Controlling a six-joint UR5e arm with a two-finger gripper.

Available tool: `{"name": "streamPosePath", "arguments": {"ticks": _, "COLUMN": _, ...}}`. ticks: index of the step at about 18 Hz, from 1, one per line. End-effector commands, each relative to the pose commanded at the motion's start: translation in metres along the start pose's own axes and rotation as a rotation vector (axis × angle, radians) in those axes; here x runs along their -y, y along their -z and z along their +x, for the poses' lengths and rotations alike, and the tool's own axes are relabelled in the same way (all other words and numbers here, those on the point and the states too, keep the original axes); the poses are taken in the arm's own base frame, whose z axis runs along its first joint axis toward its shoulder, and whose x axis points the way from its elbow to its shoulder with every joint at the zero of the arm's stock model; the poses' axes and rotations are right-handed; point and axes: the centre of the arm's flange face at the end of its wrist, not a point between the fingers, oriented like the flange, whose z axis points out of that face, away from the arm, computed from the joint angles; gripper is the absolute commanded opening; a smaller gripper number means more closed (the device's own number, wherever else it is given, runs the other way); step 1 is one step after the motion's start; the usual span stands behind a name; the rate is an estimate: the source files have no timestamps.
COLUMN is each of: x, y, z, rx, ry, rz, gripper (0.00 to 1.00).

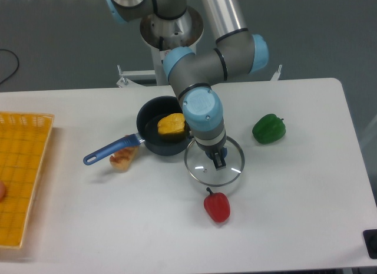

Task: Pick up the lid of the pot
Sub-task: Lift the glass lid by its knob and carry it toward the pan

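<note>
The gripper [218, 158] points down over the round glass pot lid [199, 169], its fingers closed at the lid's blue knob [224, 151]. The clear lid with its metal rim hangs nearly level, seemingly a little above the table. The arm's light-blue housing hides the far part of the lid, and the fingers cover some of the knob.
Left of the lid is a black pan [168, 148] with a blue handle, holding a yellow object [171, 125]. A red pepper [217, 207] lies in front, a green pepper [269, 129] right, brown food [122, 159] left. A yellow crate [29, 188] stands far left.
</note>
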Motion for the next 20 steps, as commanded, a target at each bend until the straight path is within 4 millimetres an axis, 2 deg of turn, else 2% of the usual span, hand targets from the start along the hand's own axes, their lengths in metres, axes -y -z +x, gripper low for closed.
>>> {"name": "streamPosePath", "arguments": {"ticks": 5, "x": 0.004, "y": 0.022, "z": 0.003, "rx": 0.031, "ry": 0.011, "rz": 0.063, "gripper": 0.59}}
{"name": "streamPosePath", "arguments": {"ticks": 9, "x": 0.01, "y": 0.048, "z": 0.005, "rx": 0.027, "ry": 0.007, "rz": 0.103, "gripper": 0.58}}
{"name": "streamPosePath", "arguments": {"ticks": 12, "x": 0.017, "y": 0.049, "z": 0.008, "rx": 0.024, "ry": -0.004, "rz": 0.1, "gripper": 0.58}}
{"name": "streamPosePath", "arguments": {"ticks": 17, "x": 0.016, "y": 0.047, "z": 0.012, "rx": 0.003, "ry": -0.006, "rz": 0.079, "gripper": 0.58}}
{"name": "streamPosePath", "arguments": {"ticks": 20, "x": 0.01, "y": 0.047, "z": 0.017, "rx": -0.025, "ry": -0.015, "rz": 0.009, "gripper": 0.58}}
